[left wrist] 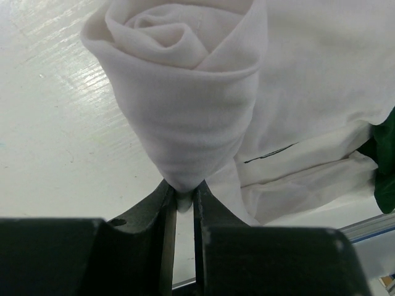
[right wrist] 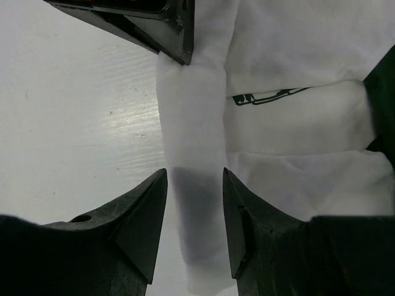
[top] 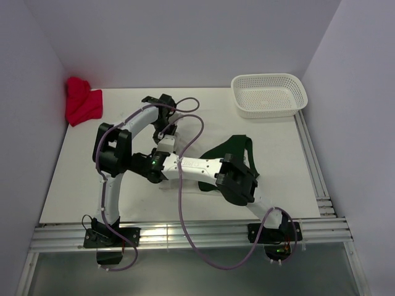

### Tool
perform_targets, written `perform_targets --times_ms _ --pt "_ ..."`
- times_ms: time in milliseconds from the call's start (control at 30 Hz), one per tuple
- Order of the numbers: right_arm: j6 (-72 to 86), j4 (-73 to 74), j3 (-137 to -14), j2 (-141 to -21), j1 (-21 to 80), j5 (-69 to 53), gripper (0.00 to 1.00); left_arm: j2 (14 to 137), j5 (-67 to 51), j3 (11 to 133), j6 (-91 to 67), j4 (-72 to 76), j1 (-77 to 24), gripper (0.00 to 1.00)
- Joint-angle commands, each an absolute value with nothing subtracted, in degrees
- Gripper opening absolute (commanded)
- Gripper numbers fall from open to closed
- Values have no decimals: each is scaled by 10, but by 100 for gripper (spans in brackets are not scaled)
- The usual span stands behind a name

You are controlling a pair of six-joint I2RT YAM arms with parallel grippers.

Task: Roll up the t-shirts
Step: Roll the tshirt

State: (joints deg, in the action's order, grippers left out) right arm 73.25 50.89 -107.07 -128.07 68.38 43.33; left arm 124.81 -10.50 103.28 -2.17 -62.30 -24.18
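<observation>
The off-white t-shirt (left wrist: pixel 185 111) is wound into a tight roll at one end, its spiral facing the left wrist camera, and the rest lies flat with dark print showing (right wrist: pixel 265 97). My left gripper (left wrist: pixel 182 191) is shut on the lower tip of that roll. My right gripper (right wrist: pixel 195 176) stands open astride the rolled strip (right wrist: pixel 191 123), whose far end the left fingers (right wrist: pixel 173 31) hold. From above, both arms cross over the shirt and hide most of it. The dark green t-shirt (top: pixel 237 148) lies crumpled to the right, partly under the right arm.
A white perforated basket (top: pixel 270 114) stands at the back right. A red cloth (top: pixel 82 102) is bunched in the back left corner. Aluminium rails run along the front edge (top: pixel 185 234) and the right side (top: pixel 311 160). Walls close in three sides.
</observation>
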Motion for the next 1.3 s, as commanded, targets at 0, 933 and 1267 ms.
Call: perform_targets --times_ms 0,933,1267 --pt "720 551 -1107 -1288 686 477 48 1264 -80 1073 -18 -652 -255 13" --pt "718 236 -818 -1170 654 327 26 1275 -110 1128 18 -671 -266 52" --pt "779 -216 -531 -1072 589 165 25 1242 -291 1173 61 -700 -174 69"
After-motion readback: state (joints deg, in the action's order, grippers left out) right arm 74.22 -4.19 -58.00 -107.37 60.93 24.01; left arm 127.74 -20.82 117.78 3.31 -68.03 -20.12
